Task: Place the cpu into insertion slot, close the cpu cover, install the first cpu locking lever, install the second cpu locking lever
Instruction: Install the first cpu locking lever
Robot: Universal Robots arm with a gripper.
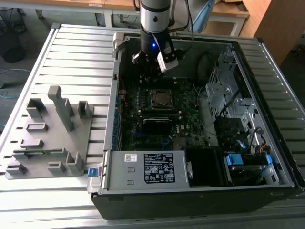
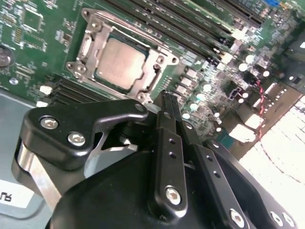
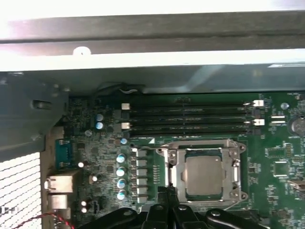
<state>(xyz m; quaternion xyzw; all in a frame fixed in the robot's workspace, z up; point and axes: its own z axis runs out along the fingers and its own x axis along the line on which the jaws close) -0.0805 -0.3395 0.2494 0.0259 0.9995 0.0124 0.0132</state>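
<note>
Your gripper hovers empty by the cover
Jaws pinched together on nothing; the chip, framed by that cover, lies just to one side of them

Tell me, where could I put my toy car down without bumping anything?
Bare slatted table lies beyond the grey rack and in the strip between rack and computer case. Inside the case is crowded, most of all near the cpu, where the pincer hovers.
</note>
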